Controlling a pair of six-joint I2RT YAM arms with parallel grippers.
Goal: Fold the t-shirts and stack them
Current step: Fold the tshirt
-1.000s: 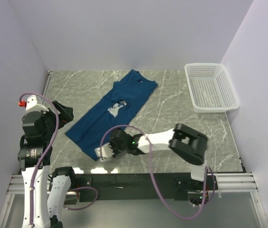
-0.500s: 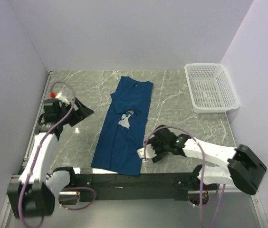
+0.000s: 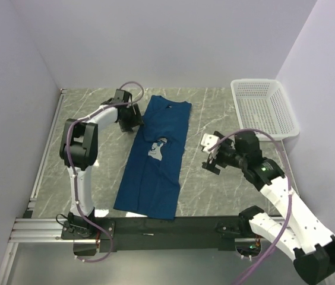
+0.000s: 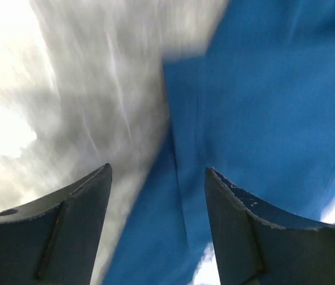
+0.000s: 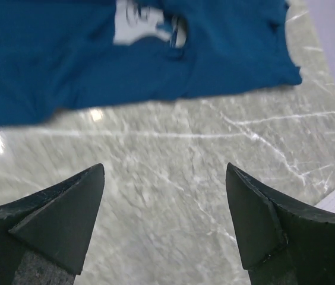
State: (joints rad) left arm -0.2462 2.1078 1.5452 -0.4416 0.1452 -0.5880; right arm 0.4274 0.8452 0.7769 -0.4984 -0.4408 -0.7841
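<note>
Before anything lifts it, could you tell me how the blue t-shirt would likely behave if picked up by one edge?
The t-shirt is probably floppy and light: it lies flat on the table as a thin strip with soft creases. Held by one edge it would likely drape and unfold. Pushed, it would probably bunch up rather than slide whole.

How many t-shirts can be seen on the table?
1. The dark blue t-shirt lies flat along the middle of the table, collar toward the far edge. I see no other; one under it would be hidden.
</note>
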